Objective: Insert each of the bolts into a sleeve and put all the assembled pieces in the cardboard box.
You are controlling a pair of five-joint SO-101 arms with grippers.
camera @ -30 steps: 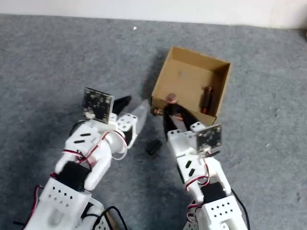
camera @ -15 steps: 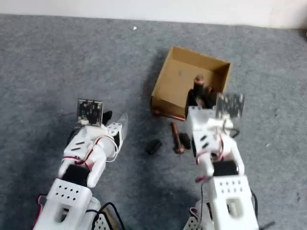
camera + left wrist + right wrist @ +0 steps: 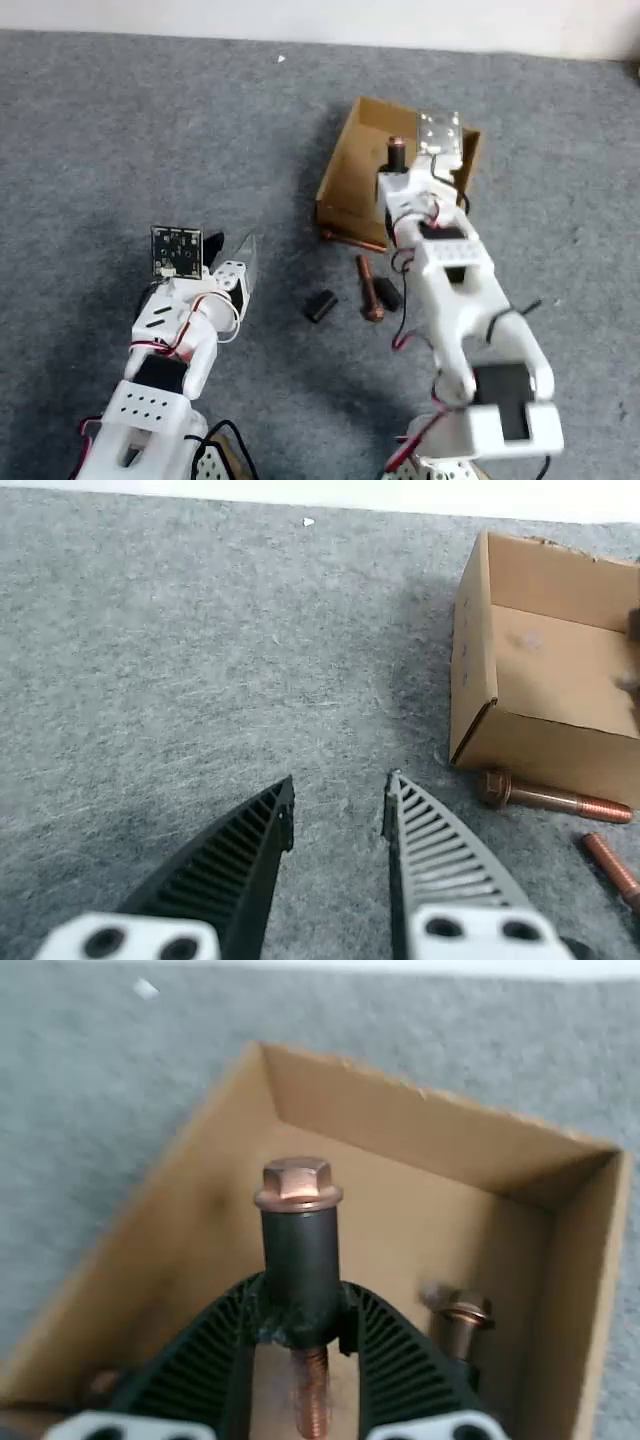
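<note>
**Grey surface (image 3: 120, 130): one assembly held over the cardboard box (image 3: 340, 185)**

High view: the right arm (image 3: 445, 270) extends over the cardboard box, with a sleeved bolt (image 3: 396, 155) upright at its tip. The left arm (image 3: 190, 320) sits well apart from the box. Two loose bolts (image 3: 367, 288) and two black sleeves (image 3: 320, 305) lie just outside the box's near wall.

Left wrist view: the left fingers (image 3: 240, 860) stand apart, gripping nothing.

Right wrist view: the right fingers (image 3: 395, 1360) are clamped on the sleeved bolt's black sleeve, above the box interior. A second assembled piece (image 3: 462, 1320) lies inside the box.
</note>
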